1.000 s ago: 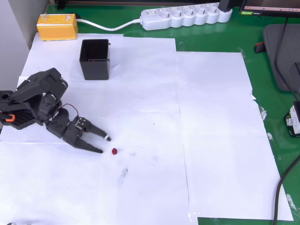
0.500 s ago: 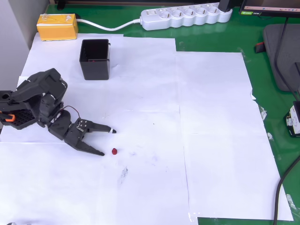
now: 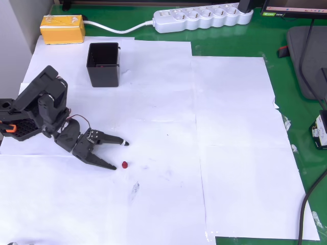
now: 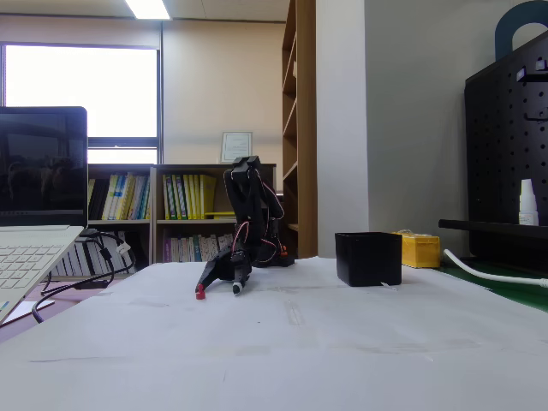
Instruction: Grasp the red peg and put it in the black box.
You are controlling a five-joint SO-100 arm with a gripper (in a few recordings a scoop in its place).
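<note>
Since a second ago the arm has stretched forward and spread its jaws wider, so the gripper (image 3: 120,154) now sits low over the paper-covered desk (image 3: 230,153) with one fingertip just beside the red peg (image 3: 124,165). Its fingers (image 3: 104,164) stand open in a wide vee; nothing is held. In the overhead view the peg lies on the white paper just off the tip of the lower finger, at the mouth of the jaws, not yet between them. In the fixed view the peg (image 4: 199,293) shows as a small red spot at the tip of the nearer finger, the gripper (image 4: 218,286) bent down to the surface.

The peg looks tiny, rounded and hard, and probably very light. Such a thing would likely roll or skid away if a fingertip nudges it from one side. The sound grip is across its middle, both tips low against the paper, closing evenly.

The black box (image 3: 103,64) stands well apart, further up the overhead view, upright and open-topped, near a yellow block (image 3: 62,28).
</note>
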